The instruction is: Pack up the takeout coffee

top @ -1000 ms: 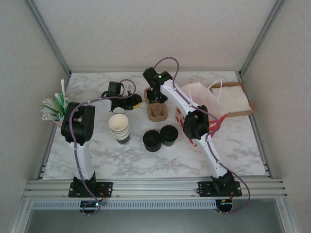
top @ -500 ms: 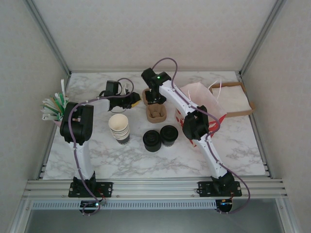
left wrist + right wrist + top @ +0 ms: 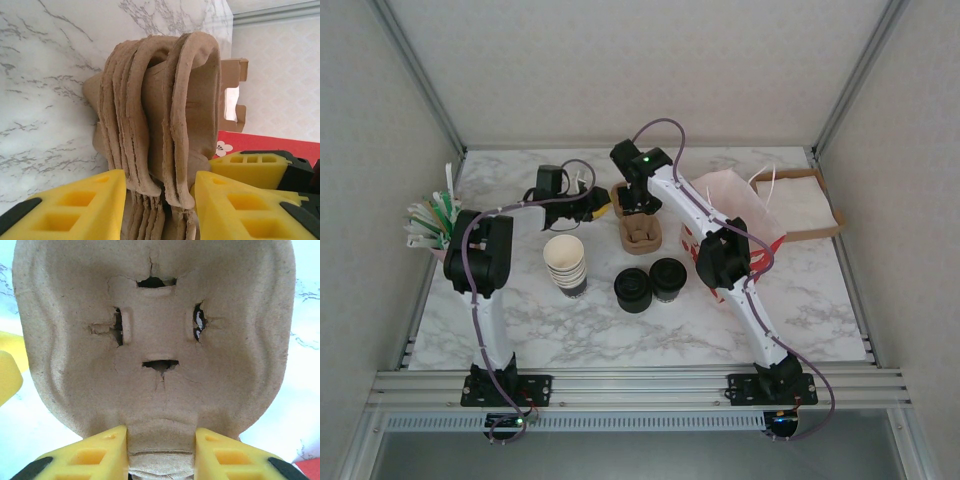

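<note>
Two takeout coffees (image 3: pixel 668 279), side by side, nearside of right tool (image 3: pixel 638 207)

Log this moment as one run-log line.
stage: carrier pickup | left tool: part open at pulp carrier stack | right tool: shut on same stack | takeout coffee: on table, untouched

Pulp carrier stack (image 3: pixel 643 237) mid-table; cream cup stack (image 3: pixel 565 263) left of it (nested); red-white bag (image 3: pixel 738 200) right.
</note>
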You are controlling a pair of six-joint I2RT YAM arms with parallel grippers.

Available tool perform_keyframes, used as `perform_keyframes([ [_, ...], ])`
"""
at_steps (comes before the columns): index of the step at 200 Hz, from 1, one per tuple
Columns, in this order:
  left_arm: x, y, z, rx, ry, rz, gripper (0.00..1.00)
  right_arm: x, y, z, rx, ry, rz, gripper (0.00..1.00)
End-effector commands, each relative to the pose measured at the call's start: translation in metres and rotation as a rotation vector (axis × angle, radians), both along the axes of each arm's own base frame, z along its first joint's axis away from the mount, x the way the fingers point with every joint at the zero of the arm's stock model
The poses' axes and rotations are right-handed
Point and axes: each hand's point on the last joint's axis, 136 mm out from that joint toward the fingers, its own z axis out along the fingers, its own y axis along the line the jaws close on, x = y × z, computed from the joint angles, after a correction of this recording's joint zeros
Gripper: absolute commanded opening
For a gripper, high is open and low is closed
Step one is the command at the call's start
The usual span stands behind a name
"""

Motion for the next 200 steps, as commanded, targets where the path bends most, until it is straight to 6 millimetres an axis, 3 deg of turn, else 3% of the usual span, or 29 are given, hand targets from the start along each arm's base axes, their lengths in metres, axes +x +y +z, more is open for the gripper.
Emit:
perform_keyframes([
  [1, -0.001, 0.000, -0.007, -0.036, 0.009, -0.016, 0.40, -0.009, 0.005, 0.023, 0.030, -0.014, 0.009, 0.33],
  [46, -0.002, 0.001, -0.011, -0.047, 0.018, -0.014, 0.28, -0.010, 0.005, 0.021, 0.029, -0.008, 0.010, 0.33],
  [136, -0.006, 0.010, -0.005, -0.056, 0.013, 0.010, 0.26, -0.009, 0.006, 0.017, 0.029, -0.001, 0.007, 0.33],
  [200, -0.009, 0.011, 0.013, -0.078, -0.026, 0.019, 0.39, -0.010, 0.006, 0.013, 0.027, 0.007, 0.007, 0.33],
])
